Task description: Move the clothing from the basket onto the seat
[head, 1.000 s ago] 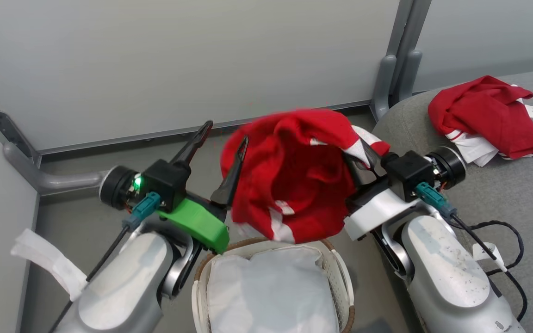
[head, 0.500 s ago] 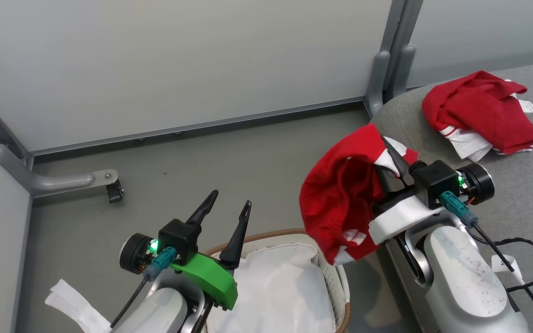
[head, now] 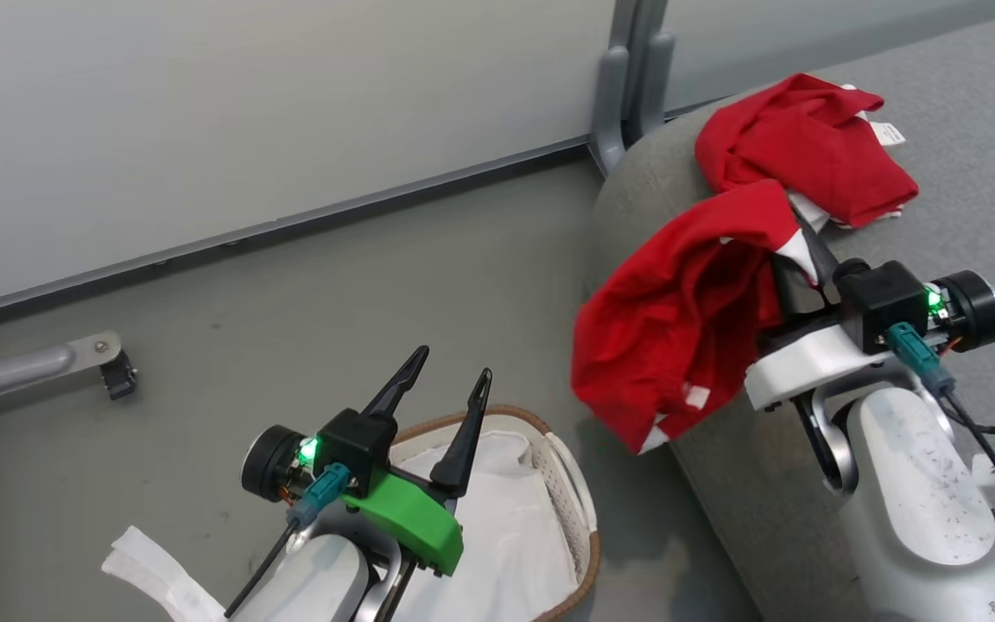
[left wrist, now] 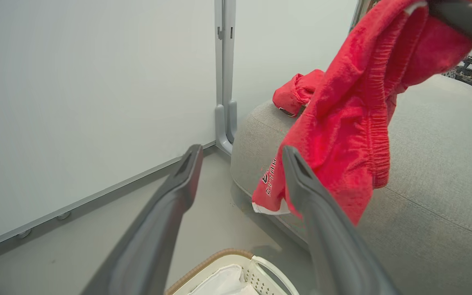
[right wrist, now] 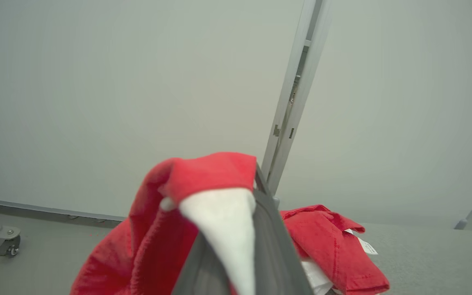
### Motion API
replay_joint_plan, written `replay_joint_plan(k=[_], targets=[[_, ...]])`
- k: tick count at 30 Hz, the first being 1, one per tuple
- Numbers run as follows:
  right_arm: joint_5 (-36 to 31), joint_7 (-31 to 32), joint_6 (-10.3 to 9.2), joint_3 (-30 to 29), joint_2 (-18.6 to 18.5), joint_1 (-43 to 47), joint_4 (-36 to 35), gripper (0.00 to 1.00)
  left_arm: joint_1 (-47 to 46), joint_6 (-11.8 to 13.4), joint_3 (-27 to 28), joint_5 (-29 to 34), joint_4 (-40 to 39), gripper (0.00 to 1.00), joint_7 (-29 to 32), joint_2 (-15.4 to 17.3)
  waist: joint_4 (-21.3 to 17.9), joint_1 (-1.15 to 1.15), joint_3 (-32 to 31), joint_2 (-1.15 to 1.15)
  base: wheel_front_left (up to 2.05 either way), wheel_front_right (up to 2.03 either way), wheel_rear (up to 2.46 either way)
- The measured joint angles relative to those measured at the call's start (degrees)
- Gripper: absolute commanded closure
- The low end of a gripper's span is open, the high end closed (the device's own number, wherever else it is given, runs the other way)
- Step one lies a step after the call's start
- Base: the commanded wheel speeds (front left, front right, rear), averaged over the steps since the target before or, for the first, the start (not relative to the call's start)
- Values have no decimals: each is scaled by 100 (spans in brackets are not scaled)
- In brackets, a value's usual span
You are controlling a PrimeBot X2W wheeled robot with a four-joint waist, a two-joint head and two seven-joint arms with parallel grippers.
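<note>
Clothing (head: 679, 320) in right hand (head: 795, 252), beside seat (head: 964, 173)

Bare floor (head: 333, 285) at 11 o'clock, wall (head: 247, 112) behind, seat (head: 981, 130) at 2 o'clock, clothing (head: 800, 147) heaped and hanging over its corner

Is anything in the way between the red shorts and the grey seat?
Nothing visible. The red shorts hang from the right tool over the seat edge; another red garment lies farther back on it.
</note>
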Motion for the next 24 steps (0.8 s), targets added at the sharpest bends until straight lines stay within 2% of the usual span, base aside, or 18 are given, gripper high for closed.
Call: replay_joint_plan(k=[8, 14, 19, 24], targets=[[-44, -1, 0, -427, -67, -12, -140, 100, -179, -130, 44, 275, 134, 0, 0, -81, -606, 0, 398, 0, 0, 0, 0], [-22, 0, 0, -650, -76, -26, -182, 100, -335, -207, 44, 426, 230, 0, 0, -132, -909, 0, 774, 0, 0, 0, 0], [21, 0, 0, -721, -185, -146, -170, 100, -433, -290, 42, 530, 270, 0, 0, -183, -1006, 0, 1036, 0, 0, 0, 0], [-12, 0, 0, -636, -479, -651, -185, 100, -471, -347, 52, 583, 313, 0, -1, -225, -940, 1, 1225, 0, 0, 0, 0]])
